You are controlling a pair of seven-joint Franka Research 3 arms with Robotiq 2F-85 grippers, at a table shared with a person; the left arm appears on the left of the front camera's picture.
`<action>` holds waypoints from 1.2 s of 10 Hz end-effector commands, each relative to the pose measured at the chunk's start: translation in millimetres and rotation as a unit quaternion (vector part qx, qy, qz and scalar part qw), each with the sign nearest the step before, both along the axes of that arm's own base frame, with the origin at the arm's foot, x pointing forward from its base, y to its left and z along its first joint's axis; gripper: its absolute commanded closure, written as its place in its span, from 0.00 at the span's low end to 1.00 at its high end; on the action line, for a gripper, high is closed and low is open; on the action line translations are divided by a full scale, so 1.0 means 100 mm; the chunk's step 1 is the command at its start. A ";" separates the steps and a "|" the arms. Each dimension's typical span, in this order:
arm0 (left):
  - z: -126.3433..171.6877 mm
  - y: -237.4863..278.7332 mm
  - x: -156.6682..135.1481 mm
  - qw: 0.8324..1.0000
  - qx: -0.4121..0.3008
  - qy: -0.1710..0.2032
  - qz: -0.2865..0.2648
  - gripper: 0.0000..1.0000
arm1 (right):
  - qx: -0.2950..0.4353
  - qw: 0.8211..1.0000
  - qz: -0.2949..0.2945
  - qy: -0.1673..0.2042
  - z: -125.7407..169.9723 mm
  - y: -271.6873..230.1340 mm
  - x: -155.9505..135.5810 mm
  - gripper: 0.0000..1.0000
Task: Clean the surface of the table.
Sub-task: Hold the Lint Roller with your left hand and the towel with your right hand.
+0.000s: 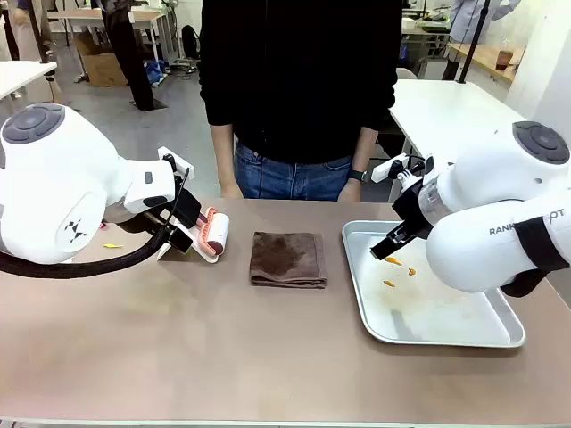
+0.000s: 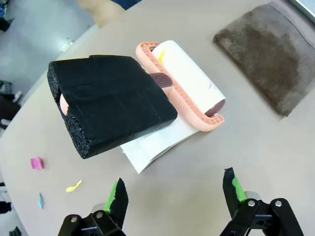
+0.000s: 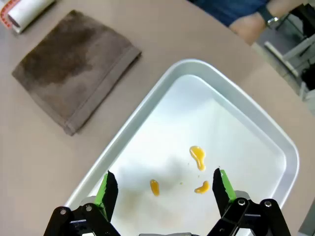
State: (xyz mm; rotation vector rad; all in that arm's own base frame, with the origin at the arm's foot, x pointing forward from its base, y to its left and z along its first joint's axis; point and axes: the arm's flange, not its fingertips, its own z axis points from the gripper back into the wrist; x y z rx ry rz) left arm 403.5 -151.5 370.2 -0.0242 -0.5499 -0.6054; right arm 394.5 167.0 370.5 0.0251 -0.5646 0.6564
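You are holding your left gripper (image 2: pixel 174 186) released just short of the foam handle (image 2: pixel 113 105) of the lint roller (image 2: pixel 189 83) on the surface (image 1: pixel 223 357), and your right gripper (image 3: pixel 164 181) released above the tray (image 3: pixel 236 147). Grabbing off-centre is risking tipping the roller and missing the scraps (image 2: pixel 74 186).

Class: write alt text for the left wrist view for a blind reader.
A lint roller with a pink frame and black foam handle lies on the table ahead of the open left claw. A brown cloth and coloured scraps lie nearby.
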 end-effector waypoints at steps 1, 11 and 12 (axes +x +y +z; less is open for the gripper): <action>0.00 0.00 0.00 1.000 0.000 0.000 0.000 0.00 | 0.000 1.000 0.000 0.000 0.00 0.00 0.00 0.00; 0.00 0.00 0.00 1.000 0.000 0.000 0.000 0.00 | 0.000 1.000 0.000 0.000 0.00 0.00 0.00 0.00; 0.00 0.00 0.00 1.000 0.000 0.000 0.000 0.00 | 0.000 1.000 0.000 0.000 0.00 0.00 0.00 0.00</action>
